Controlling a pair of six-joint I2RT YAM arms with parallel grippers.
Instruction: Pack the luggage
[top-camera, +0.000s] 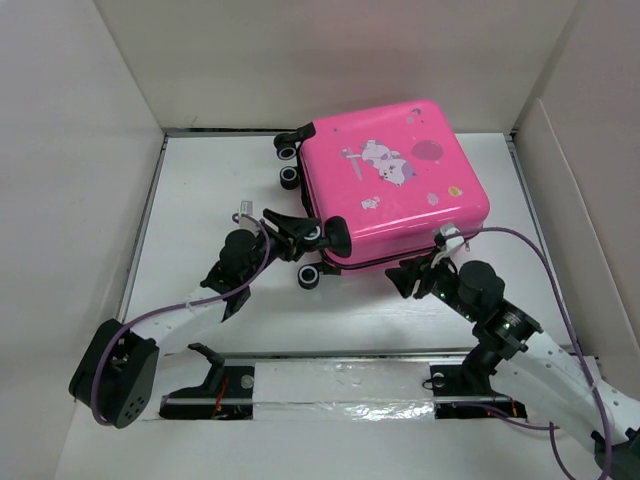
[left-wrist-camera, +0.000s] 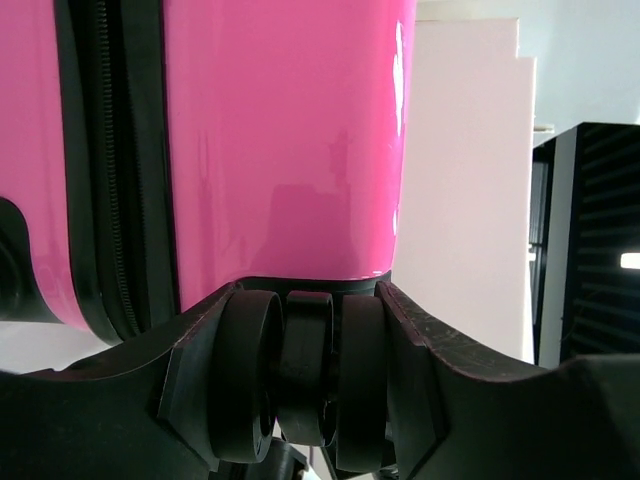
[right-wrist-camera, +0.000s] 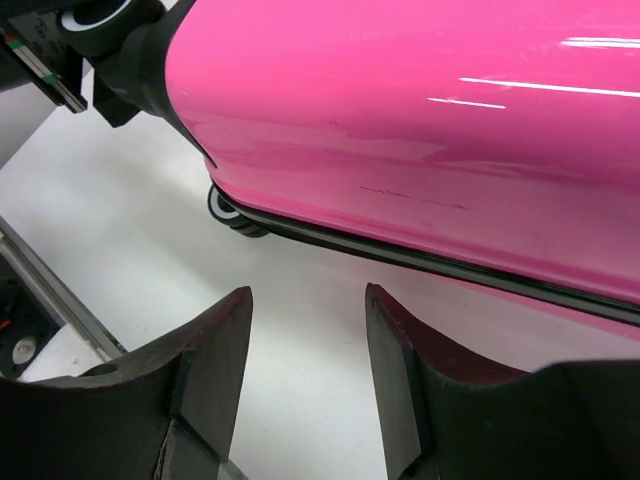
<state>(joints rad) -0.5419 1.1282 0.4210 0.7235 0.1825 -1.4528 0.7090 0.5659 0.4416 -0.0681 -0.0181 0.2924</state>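
Gripping at the near left corner of the luggage (top-camera: 395, 180), my left gripper (left-wrist-camera: 305, 300) had its fingers (left-wrist-camera: 200, 380) pressed against both sides of a black caster wheel (left-wrist-camera: 305, 370). My right gripper (right-wrist-camera: 308, 300) stood just short of the luggage's near edge, jaws parted and holding nothing, with white table (right-wrist-camera: 150, 250) showing between them. The luggage lay flat and closed on the table, printed shell up, wheels along its left side.
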